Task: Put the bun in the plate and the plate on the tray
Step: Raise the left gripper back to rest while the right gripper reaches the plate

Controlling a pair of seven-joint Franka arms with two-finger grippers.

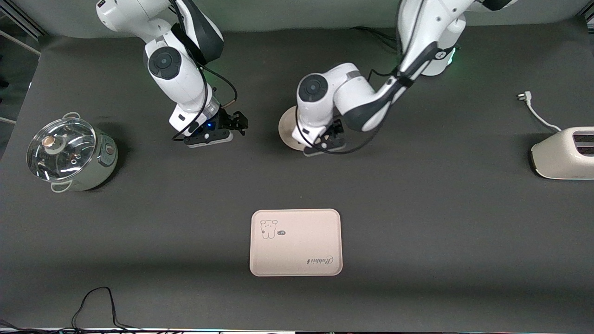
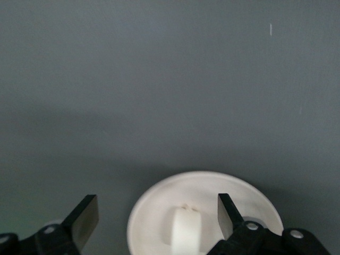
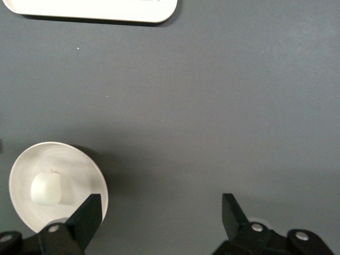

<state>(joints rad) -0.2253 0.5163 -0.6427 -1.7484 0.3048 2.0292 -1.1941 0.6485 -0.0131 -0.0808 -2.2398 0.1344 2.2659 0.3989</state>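
Observation:
The round cream plate [image 1: 287, 133] lies on the dark table, farther from the front camera than the tray [image 1: 296, 242], and is partly hidden by the left arm. The white bun [image 2: 186, 232] lies in the plate [image 2: 154, 212]. The right wrist view also shows the bun [image 3: 47, 188] in the plate [image 3: 79, 167], with the tray's edge [image 3: 90, 8] farther off. My left gripper [image 1: 332, 136] is open and empty well above the plate, one finger over the bare table beside it [image 2: 157, 210]. My right gripper [image 1: 237, 122] is open and empty over bare table beside the plate [image 3: 160, 206].
A steel pot with a glass lid [image 1: 69, 153] stands at the right arm's end of the table. A cream toaster [image 1: 564, 153] with its white cord and plug [image 1: 533, 109] stands at the left arm's end. A black cable [image 1: 97, 304] loops at the table's front edge.

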